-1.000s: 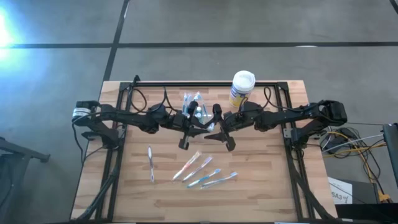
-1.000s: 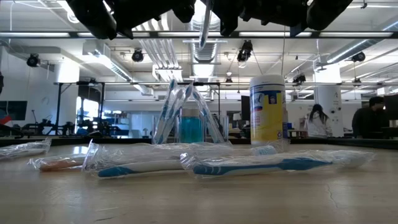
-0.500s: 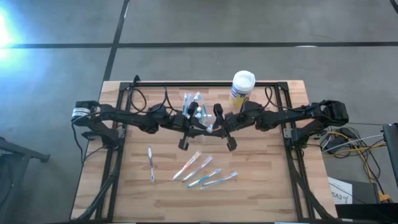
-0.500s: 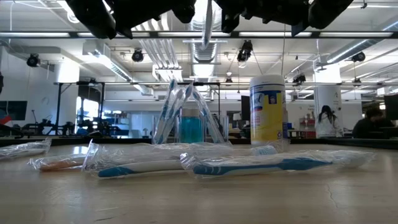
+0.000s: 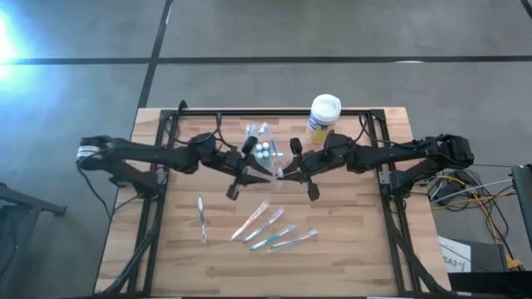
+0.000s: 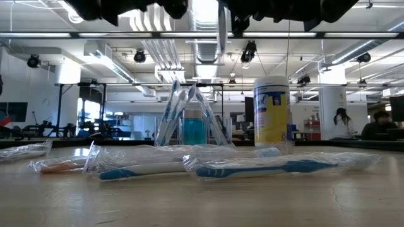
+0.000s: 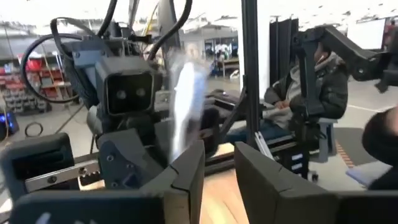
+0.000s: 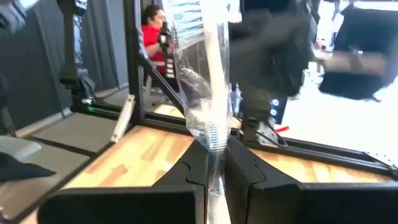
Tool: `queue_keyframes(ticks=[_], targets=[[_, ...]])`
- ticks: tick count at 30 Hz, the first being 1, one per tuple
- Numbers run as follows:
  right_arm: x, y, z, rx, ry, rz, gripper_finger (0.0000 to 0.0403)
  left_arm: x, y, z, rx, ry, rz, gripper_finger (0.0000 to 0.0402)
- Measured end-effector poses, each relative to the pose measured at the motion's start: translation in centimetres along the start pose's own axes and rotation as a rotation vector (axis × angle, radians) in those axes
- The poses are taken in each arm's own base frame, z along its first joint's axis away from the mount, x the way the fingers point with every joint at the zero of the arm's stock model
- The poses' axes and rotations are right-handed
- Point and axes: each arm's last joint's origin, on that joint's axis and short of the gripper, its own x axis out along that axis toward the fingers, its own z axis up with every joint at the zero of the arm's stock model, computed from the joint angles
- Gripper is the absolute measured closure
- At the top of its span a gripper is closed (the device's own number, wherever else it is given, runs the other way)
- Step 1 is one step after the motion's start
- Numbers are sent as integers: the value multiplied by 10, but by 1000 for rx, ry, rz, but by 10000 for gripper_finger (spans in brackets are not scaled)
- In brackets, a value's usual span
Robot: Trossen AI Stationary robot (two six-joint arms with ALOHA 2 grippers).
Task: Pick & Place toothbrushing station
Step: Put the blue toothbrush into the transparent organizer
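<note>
No print on the canister (image 6: 271, 112) label or the wrapped toothbrushes (image 6: 252, 168) is legible.

In the low view both arms (image 6: 126, 7) are cut off by the top edge.

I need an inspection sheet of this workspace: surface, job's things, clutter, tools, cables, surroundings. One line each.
Surface: wooden slat table, black frame around it.
Job's things: see-through plastic cup-like holder with wrapped toothbrushes standing in it, at the table's far middle.
Clutter: yellow-and-blue canister with white lid beside the holder; five wrapped toothbrushes lying flat on the near half.
Tools: right tool shut on a plastic-wrapped toothbrush, raised above the table; left tool open, facing it, holding nothing.
Cables: loose bundle off the table's right edge.
Surroundings: open hall, people far behind.
</note>
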Motion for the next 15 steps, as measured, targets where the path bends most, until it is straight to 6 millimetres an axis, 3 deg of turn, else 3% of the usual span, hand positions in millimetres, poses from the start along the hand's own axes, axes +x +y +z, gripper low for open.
queue_keyframes(ticks=[4, 8, 11, 15], targets=[[-5, -4, 0, -17, 15, -32, 387, -25, -10, 22, -29, 88, 14, 311], [-11, -15, -5, -24, 31, -73, 387, -53, -26, 33, -47, 233, 135, 344], [-17, -25, -9, -17, 44, -113, 388, -73, -42, 30, -29, 270, 234, 388], [-22, -38, -16, -27, 57, -157, 388, -96, -58, 15, -44, 242, 289, 393]])
